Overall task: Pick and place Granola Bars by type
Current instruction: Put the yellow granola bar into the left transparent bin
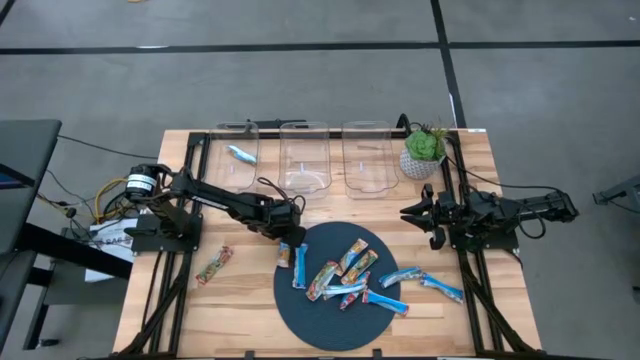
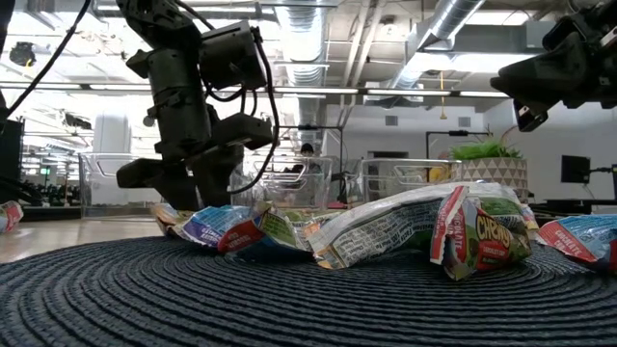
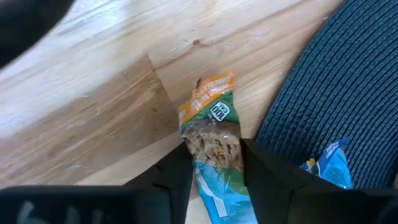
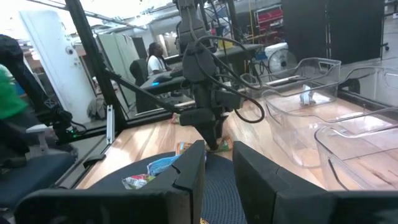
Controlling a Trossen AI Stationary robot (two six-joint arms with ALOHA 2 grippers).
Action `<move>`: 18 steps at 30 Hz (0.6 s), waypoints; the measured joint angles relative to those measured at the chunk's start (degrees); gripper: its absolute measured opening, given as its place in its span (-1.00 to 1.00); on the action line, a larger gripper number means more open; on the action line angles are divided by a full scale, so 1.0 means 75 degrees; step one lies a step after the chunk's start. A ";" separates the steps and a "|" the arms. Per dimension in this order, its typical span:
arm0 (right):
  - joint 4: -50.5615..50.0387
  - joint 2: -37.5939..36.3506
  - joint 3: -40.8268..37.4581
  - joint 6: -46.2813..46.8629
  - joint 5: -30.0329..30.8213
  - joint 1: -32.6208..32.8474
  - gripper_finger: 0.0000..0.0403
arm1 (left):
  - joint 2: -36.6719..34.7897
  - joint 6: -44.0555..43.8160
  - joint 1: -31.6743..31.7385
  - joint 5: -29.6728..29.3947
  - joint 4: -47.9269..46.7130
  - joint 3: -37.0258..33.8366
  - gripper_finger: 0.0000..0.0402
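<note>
The left gripper (image 1: 287,243) is down at the left edge of the round dark woven mat (image 1: 300,305), near the middle of the table (image 1: 180,300). Only the left wrist view shows its grip: the two fingers (image 3: 177,177) sit partly closed against the sides of an orange, green and blue granola bar (image 3: 212,146) lying on the bare wood just beside the mat. From above that bar is partly hidden under the arm.

The other granola bars (image 1: 345,272) lie scattered on the mat and off its right edge, and one multicoloured bar (image 1: 213,266) lies apart toward the table's left edge. One blue bar (image 1: 241,153) sits in the leftmost of three clear bins (image 1: 305,155) along the far edge.

The right gripper (image 1: 418,214) waits above the right side, holding nothing, its fingers (image 4: 189,171) a little apart in its own wrist view.

The low view shows wrapper print.
</note>
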 joint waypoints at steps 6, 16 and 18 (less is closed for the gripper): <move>0.0000 0.0000 0.0000 0.0000 0.0000 0.0001 -0.62 | -0.0194 0.0139 -0.0020 -0.0082 0.0011 -0.0029 -0.57; 0.0000 0.0000 0.0000 0.0000 0.0000 0.0001 -0.62 | -0.0918 0.0144 -0.0023 -0.0374 0.0269 -0.0017 -0.67; 0.0000 0.0000 0.0000 0.0000 0.0000 0.0000 -0.62 | -0.1131 0.0143 -0.0023 -0.0446 0.0344 -0.0017 -0.68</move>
